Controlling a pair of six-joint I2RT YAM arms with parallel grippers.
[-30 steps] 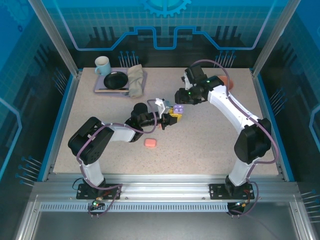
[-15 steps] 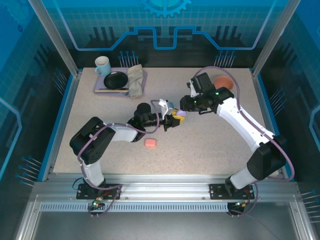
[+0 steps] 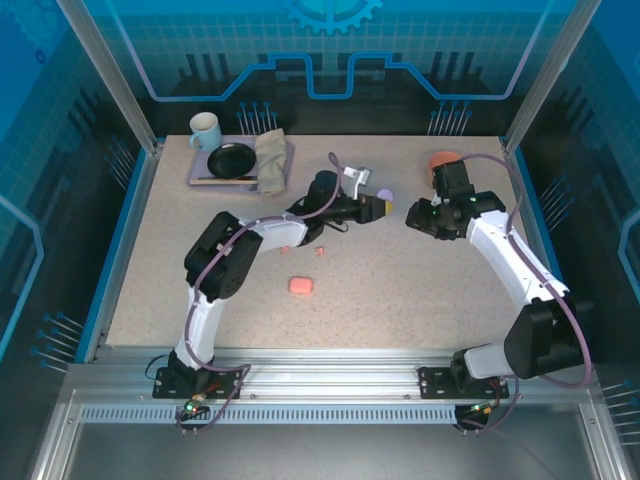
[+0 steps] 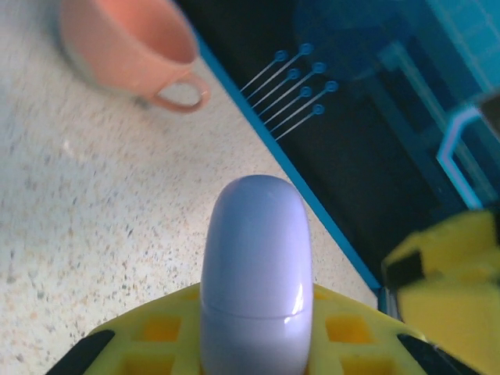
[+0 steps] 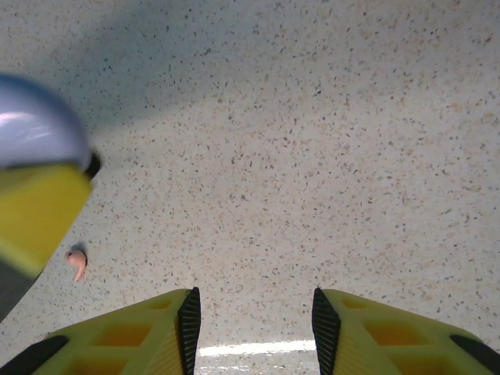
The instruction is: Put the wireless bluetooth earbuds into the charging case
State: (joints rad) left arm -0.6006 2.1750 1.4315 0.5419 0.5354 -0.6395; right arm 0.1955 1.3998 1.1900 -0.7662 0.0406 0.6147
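Observation:
My left gripper (image 3: pixel 376 208) is shut on a closed lilac charging case (image 3: pixel 385 196) and holds it above the back middle of the table. The left wrist view has the case (image 4: pixel 256 266) upright between the yellow fingers (image 4: pixel 156 336). My right gripper (image 3: pixel 414 218) hovers open just right of the case, apart from it, with bare table between its fingertips (image 5: pixel 251 312). From the right wrist the case (image 5: pixel 35 129) sits at the left edge. A tiny salmon-pink earbud (image 3: pixel 320 251) lies loose on the table (image 5: pixel 76 264). A closed salmon-pink case (image 3: pixel 301 285) lies nearer the front.
An orange cup (image 3: pixel 443 160) stands at the back right, close behind the right arm, and the left wrist view has it (image 4: pixel 129 43) at its top left. A tray (image 3: pixel 200 177) with a mug (image 3: pixel 205 130), a black plate and a folded cloth (image 3: pixel 271 162) sits at the back left.
My left arm has stretched out and carried the lilac case back and to the right. My right gripper has drawn away from the case to the right.

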